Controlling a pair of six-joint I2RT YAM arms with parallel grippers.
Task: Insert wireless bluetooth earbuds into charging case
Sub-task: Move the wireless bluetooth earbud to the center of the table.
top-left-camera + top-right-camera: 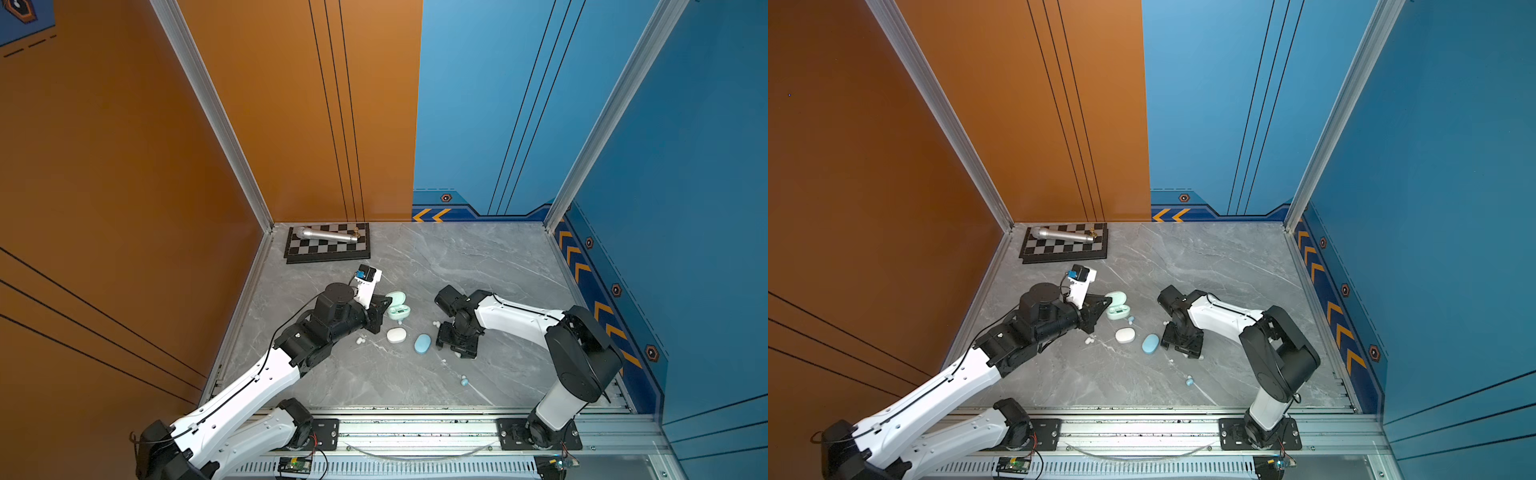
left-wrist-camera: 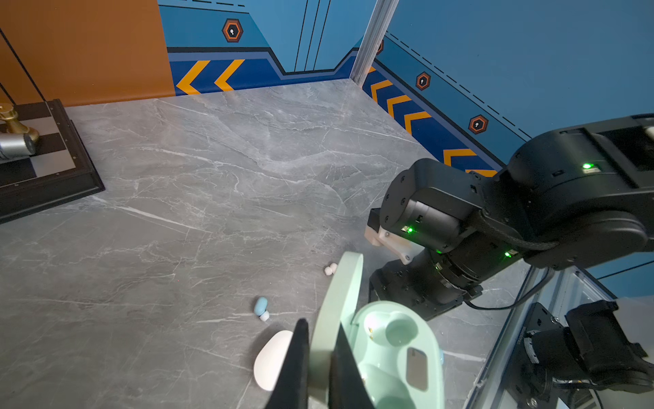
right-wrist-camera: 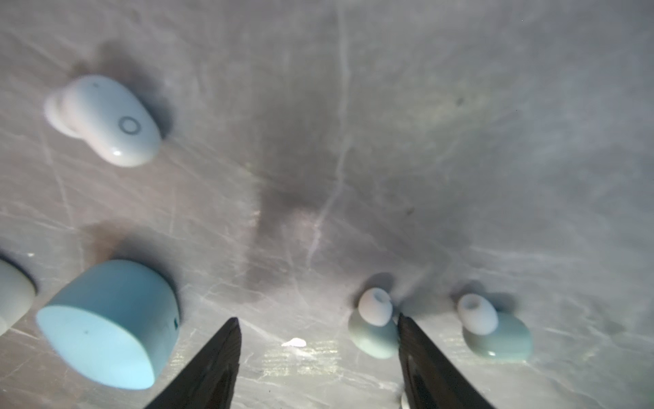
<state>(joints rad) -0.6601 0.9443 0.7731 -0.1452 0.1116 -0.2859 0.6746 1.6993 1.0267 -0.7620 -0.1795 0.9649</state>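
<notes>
Under the right claw, near the middle of the grey marbled counter, lie two mint green earbuds with their pale tips up. The nearer mint earbud sits between the claw's dark fingers, tight against the inner side of one finger; whether it touches cannot be told. The outer mint earbud lies just outside that same finger. The right claw points down, spread wide and released, grasping nothing. Bare counter and a small white speck fill the rest of its gap.

Just beyond the other finger rests a closed pale blue case, with a white earbud near it. A closed white case lies beside the blue one. Farther back stands the open mint green case. The left claw is clenched on its raised lid, one finger on each face. A pale blue earbud lies just beside this case, and a second white earbud rests by the left arm. Another pale blue earbud lies apart, closest to the front rail.

All of this clusters in the front middle. The far half and right side of the counter stay open up to the blue walls. A chessboard carrying a silver microphone fills the far left corner.
</notes>
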